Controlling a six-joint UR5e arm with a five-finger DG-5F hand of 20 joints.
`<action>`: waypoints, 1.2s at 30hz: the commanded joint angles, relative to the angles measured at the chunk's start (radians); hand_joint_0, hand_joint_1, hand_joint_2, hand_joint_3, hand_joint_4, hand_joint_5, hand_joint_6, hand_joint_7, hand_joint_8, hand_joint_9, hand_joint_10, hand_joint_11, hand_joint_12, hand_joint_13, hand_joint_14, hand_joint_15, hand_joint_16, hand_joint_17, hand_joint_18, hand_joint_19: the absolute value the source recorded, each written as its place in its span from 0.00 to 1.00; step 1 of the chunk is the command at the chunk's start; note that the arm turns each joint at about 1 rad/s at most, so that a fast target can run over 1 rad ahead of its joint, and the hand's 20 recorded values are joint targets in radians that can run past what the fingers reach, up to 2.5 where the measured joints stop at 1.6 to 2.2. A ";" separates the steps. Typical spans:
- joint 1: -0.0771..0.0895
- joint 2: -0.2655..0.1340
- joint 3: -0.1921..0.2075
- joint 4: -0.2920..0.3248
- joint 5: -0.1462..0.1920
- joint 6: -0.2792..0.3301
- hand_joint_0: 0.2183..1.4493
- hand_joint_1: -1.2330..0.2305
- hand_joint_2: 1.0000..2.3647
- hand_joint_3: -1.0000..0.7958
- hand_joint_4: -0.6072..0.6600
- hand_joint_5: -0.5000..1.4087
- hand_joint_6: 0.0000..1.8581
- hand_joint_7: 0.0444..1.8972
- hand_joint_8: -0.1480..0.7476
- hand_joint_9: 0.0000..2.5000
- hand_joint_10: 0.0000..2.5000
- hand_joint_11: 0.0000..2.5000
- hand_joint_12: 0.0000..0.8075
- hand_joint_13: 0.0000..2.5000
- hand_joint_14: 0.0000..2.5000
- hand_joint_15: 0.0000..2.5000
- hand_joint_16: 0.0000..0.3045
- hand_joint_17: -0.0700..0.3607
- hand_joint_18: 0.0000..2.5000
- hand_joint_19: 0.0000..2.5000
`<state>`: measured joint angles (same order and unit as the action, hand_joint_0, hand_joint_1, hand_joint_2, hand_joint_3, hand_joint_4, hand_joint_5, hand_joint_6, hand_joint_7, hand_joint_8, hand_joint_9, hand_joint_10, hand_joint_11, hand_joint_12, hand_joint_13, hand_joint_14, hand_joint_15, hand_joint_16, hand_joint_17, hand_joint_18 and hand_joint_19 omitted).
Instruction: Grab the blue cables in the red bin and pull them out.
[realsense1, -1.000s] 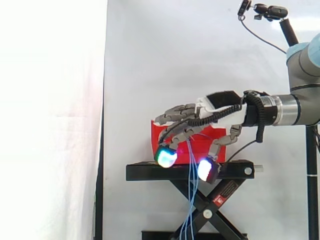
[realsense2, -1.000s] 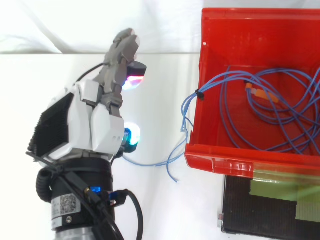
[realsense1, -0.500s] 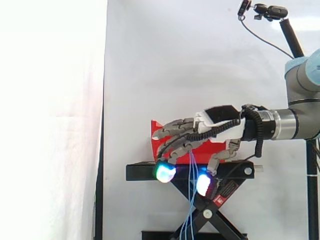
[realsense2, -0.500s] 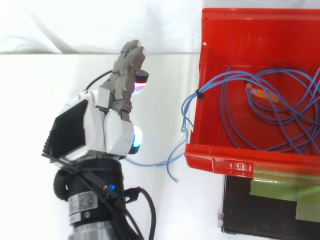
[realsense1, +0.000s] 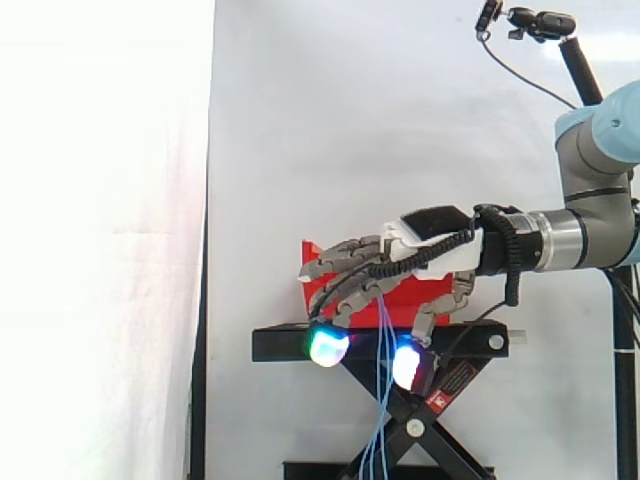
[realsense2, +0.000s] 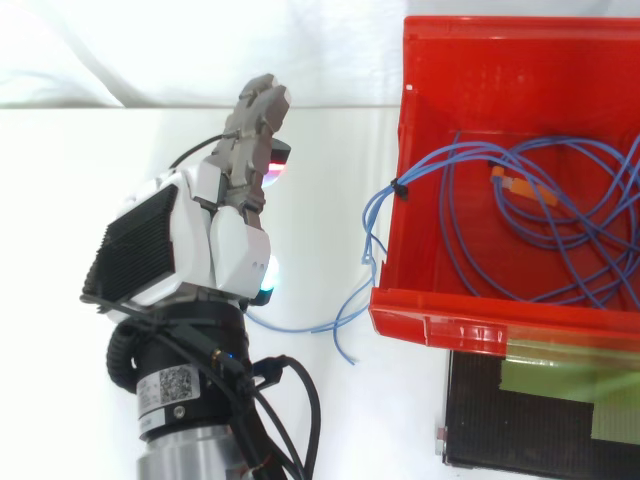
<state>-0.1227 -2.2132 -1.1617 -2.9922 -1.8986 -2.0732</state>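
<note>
The red bin (realsense2: 500, 330) stands at the right of the top view, with a tangle of thin blue cables (realsense2: 560, 240) in it. A bundle of them goes over the bin's left wall and hangs down past the black stand (realsense1: 380, 420). One loose strand (realsense2: 300, 328) runs left under my hand. My hand (realsense2: 215, 240) hovers left of the bin, apart from it, palm down, fingers loosely bent with glowing tips pointing down. In the side view the hand (realsense1: 430, 250) sits in front of the bin (realsense1: 405, 297), and I see nothing gripped.
The bin rests on a black scissor stand (realsense1: 290, 345), whose top shows below the bin (realsense2: 520, 420). An orange plug (realsense2: 515, 187) lies among the cables. White curtain hangs behind, and a white surface lies left of the bin.
The hand has sunk lower, its fingertips now level with the stand top, and shifted slightly toward the bin. The cables have not moved.
</note>
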 joint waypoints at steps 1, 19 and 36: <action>-0.003 0.000 0.020 -0.034 0.000 0.000 0.42 0.15 0.00 0.00 0.64 0.59 0.00 0.32 0.47 0.19 0.00 0.14 0.45 0.09 0.00 0.06 0.18 0.45 0.07 0.14; -0.021 0.000 0.062 -0.065 -0.016 -0.080 0.42 0.15 0.00 0.00 0.64 0.59 0.00 0.32 0.48 0.19 0.01 0.14 0.45 0.09 0.00 0.06 0.18 0.45 0.07 0.14; -0.041 0.000 0.062 -0.073 -0.031 -0.080 0.43 0.15 0.00 0.00 0.63 0.59 0.00 0.32 0.47 0.19 0.00 0.13 0.45 0.09 0.00 0.06 0.18 0.44 0.07 0.14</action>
<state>-0.1609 -2.2135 -1.0999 -3.0648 -1.9274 -2.1529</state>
